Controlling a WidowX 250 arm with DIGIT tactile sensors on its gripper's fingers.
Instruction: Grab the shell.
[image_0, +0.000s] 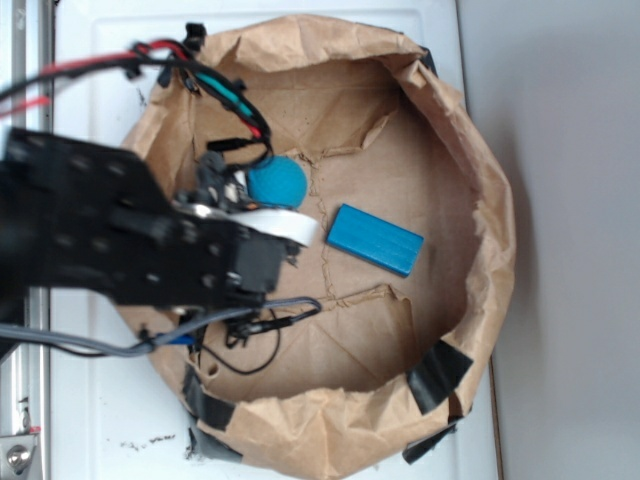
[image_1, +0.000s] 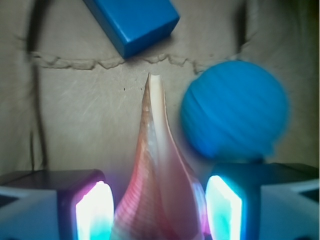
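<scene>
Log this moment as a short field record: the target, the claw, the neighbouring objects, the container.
target: slender tan spiral seashell with brown stripes, thin tail pointing away from the camera
claw: claw straddles the shell, one glowing pad on each side, small gaps visible
claw state: open, not yet closed on the shell
neighbours: teal ball beside the shell's tail; blue rectangular block beyond the tail
container: crumpled brown paper basin with black tape, on a white surface
shell in exterior view: hidden under the arm
</scene>
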